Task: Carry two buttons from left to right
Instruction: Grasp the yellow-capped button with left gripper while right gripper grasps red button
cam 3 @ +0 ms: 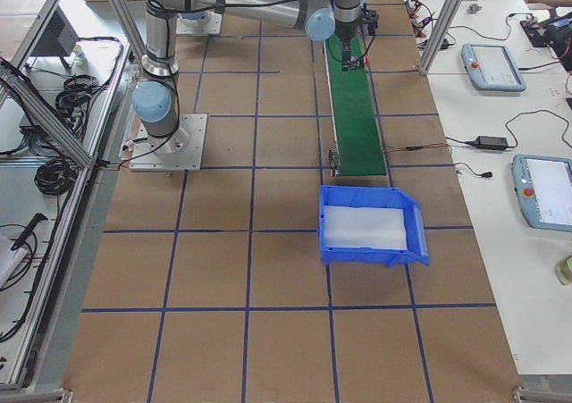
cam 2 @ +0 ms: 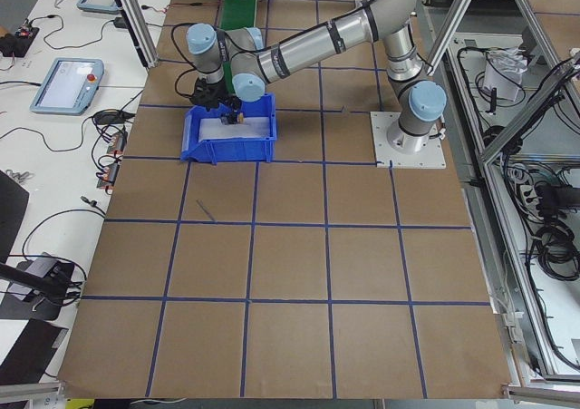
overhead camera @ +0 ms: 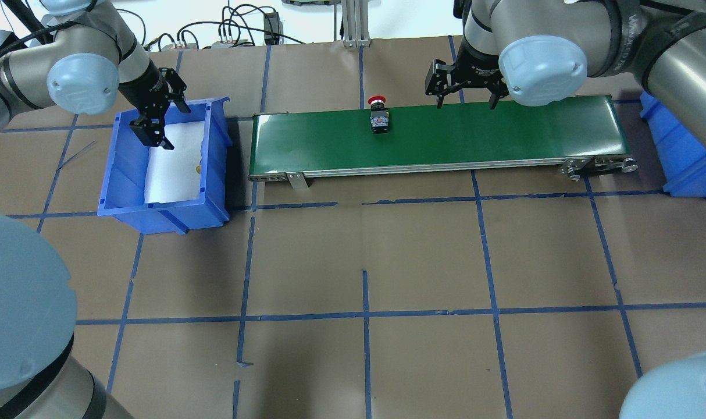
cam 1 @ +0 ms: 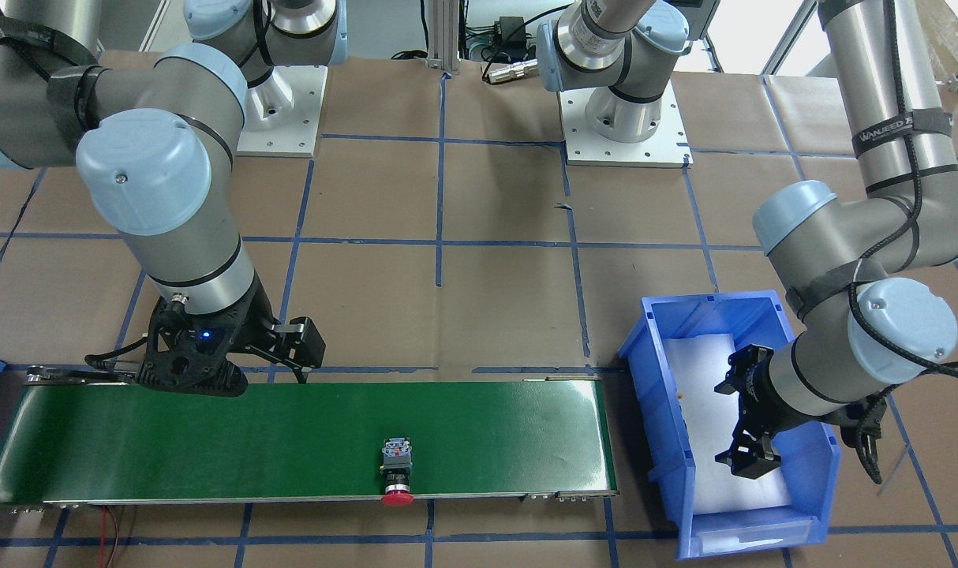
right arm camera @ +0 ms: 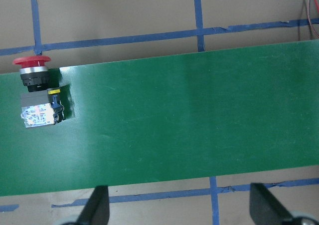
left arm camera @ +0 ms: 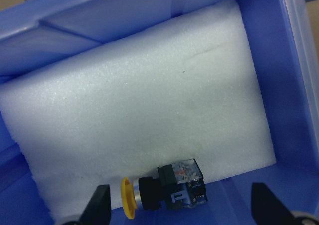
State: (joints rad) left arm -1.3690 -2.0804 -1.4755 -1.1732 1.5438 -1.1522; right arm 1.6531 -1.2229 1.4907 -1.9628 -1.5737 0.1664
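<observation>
Hanging inside the blue bin (overhead camera: 120, 174) at the left end of the table (overhead camera: 364, 250), the left gripper (overhead camera: 170, 123) has its jaws spread wide and grips nothing; its wrist camera shows both fingertips (left arm camera: 99, 207) held well apart above the white foam pad (left arm camera: 149, 105) that lines the bin floor. The yellow-capped button (left arm camera: 164, 192) lies on its side at the edge of that foam, against the bin's right-hand wall, with its grey block end pointing away from the cap. It sits well below the spread fingers. The red-capped button (overhead camera: 378, 114) lies on the green conveyor belt (overhead camera: 475, 137), a little left of the belt's middle, with its red cap poking over the far edge and its block end toward the near side. The right gripper (overhead camera: 466, 100) hovers high above the belt, to the right of that button and clear of it, jaws also opened wide and empty. A second blue bin (overhead camera: 678, 157) stands just past the belt's right end.
</observation>
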